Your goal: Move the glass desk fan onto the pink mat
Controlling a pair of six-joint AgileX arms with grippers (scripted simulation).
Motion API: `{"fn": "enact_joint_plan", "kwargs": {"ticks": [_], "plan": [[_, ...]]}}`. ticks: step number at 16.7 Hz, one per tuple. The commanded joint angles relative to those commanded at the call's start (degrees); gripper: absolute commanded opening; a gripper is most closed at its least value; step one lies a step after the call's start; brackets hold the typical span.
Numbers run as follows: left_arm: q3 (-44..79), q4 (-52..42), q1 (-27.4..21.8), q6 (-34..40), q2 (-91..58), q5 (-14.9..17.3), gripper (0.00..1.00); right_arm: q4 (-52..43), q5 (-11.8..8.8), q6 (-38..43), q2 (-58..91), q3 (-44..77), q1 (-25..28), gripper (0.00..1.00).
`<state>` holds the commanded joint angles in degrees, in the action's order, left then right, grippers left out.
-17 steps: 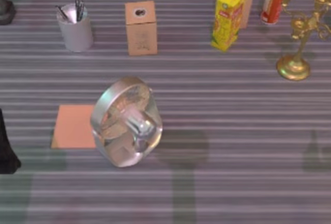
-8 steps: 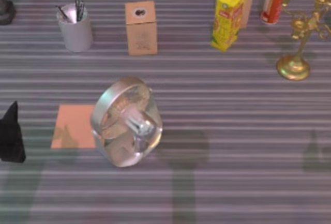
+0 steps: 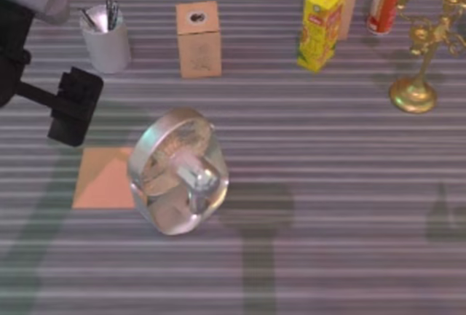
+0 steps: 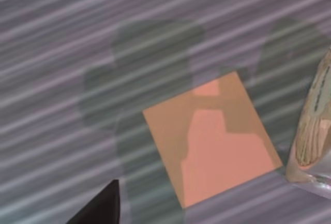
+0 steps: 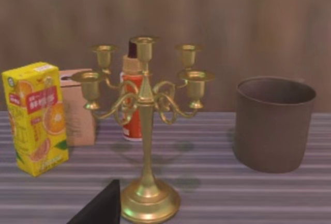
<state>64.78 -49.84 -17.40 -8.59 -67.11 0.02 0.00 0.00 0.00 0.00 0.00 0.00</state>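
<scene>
Yellow juice carton (image 3: 320, 25) (label unreadable).

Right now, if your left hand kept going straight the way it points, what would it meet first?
Most likely the pink mat: the left wrist view looks down almost squarely onto it. The left hand hangs above the table just behind the mat, and the glass desk fan sits off to the side, though depth is unclear.

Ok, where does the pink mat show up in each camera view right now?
Top view: pink mat lies left of centre, its right edge under the glass desk fan.
Left wrist view: mat fills the middle, partly shadowed.
Right wrist view: not in it.
Shared landmark: the fan's rim beside the mat.
</scene>
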Motion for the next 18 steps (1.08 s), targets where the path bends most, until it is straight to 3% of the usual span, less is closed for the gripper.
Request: {"fn": "enact_joint_plan", "kwargs": {"ticks": [5,9,13,18], "plan": [[26.42,-18.63,-6.65,-3.15,-27.12,0.10,1.00,0.00,0.00,0.00,0.00,0.00,0.00,1.00],[40.62,-29.61,-10.50,-5.08,-42.53,0.11,1.00,0.00,0.00,0.00,0.00,0.00,0.00,1.00],[46.26,-34.82,-12.27,-6.01,-49.16,0.09,1.00,0.00,0.00,0.00,0.00,0.00,0.00,1.00],[46.26,-34.84,-12.02,-5.98,-49.24,0.08,1.00,0.00,0.00,0.00,0.00,0.00,0.00,1.00]]}}
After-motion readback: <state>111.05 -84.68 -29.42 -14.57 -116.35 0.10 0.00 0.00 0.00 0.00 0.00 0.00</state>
